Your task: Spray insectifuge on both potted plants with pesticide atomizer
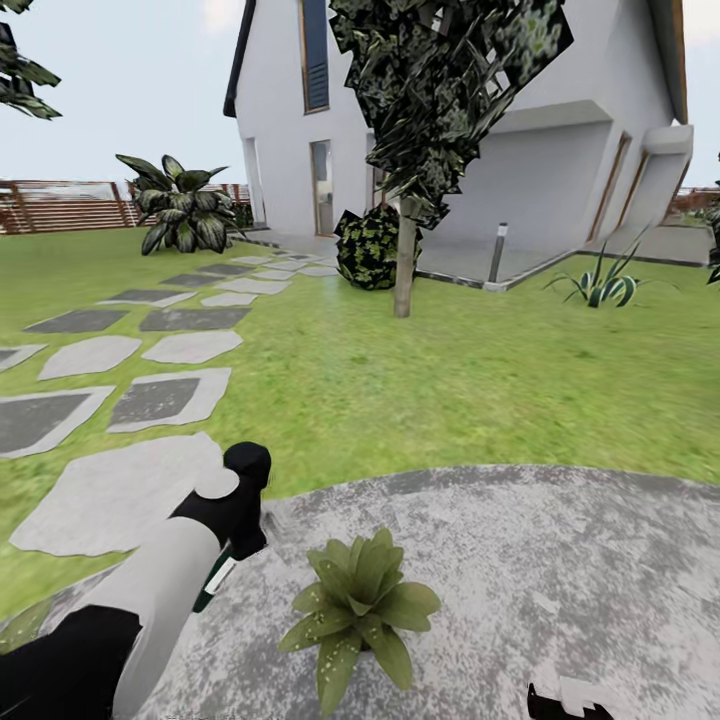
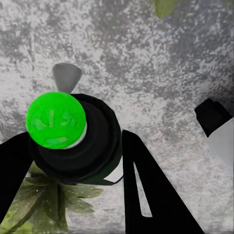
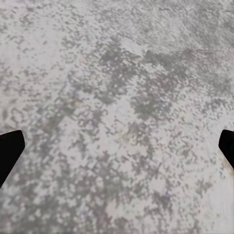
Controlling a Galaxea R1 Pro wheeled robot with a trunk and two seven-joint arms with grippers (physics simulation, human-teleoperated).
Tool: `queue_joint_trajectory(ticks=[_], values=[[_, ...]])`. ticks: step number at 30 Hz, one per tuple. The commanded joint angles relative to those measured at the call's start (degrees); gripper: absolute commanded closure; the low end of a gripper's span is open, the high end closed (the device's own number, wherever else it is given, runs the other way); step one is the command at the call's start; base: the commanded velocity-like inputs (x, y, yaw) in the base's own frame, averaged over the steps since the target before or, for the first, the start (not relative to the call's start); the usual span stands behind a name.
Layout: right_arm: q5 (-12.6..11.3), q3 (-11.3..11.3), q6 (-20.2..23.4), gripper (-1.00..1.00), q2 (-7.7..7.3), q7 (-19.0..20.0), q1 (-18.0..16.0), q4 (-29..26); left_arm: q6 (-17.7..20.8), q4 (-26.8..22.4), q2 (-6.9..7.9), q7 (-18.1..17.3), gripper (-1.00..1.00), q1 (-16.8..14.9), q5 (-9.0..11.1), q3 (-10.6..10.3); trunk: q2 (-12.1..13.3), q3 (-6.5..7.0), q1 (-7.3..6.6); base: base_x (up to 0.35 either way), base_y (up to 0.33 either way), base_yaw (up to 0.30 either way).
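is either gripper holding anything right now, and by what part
The left gripper holds the pesticide atomizer by its dark body, fingers on either side. The right gripper is open over the patio, holding nothing.

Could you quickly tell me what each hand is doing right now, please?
Left hand: closed on the spray bottle, above the potted plant.
Right hand: open, holding nothing, over the patio.

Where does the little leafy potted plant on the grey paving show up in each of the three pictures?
Head view: the potted plant sits low and centre on the paved patio, just right of the left gripper.
Left wrist view: just a leaf tip peeks in at the top edge.
Right wrist view: not in it.
Shared landmark: the mottled grey paving.
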Motion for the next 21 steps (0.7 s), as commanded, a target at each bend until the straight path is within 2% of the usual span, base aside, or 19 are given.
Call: queue_joint_trajectory(ticks=[1,6,8,11,13,17,21], values=[[-0.5,0.5,-0.2,-1.0,-0.01,-0.1,0.0,0.0,0.6,0.1,-0.05,-0.5,1.0,0.1,-1.0,0.1,0.0,-0.05,-0.01,0.0,0.0,0.271],[-0.5,0.5,-0.2,-1.0,-0.01,-0.1,0.0,0.0,0.5,0.4,-0.1,-0.5,1.0,0.9,-0.7,0.4,0.0,-0.05,-0.01,0.0,0.0,0.222],[-0.5,0.4,-0.2,-1.0,-0.03,-0.1,0.0,0.0,0.5,1.3,-0.13,-0.5,1.0,1.0,1.3,0.4,0.0,-0.05,-0.01,0.0,-0.003,0.048],[-0.5,0.5,-0.2,-1.0,-0.02,-0.1,0.0,0.0,0.4,3.5,-0.02,-0.5,1.0,1.0,7.0,0.2,0.0,-0.05,-0.01,0.0,-0.164,0.014],[-0.5,0.5,-0.2,-1.0,-0.03,-0.1,0.0,0.0,0.4,4.1,0.04,-0.5,1.0,1.0,8.7,0.1,0.0,-0.05,-0.01,0.0,-0.247,0.086],[-0.5,0.4,-0.2,-1.0,-0.02,-0.1,0.0,0.0,0.5,4.3,-0.12,-0.5,1.0,1.0,8.8,-0.1,0.0,-0.05,-0.01,-0.05,-0.263,0.219],[-0.4,0.5,-0.2,-1.0,-0.12,0.0,0.0,0.2,0.6,4.3,-0.13,-0.5,1.0,1.0,8.6,-0.2,0.0,-0.05,-0.01,-0.174,-0.244,0.073]])
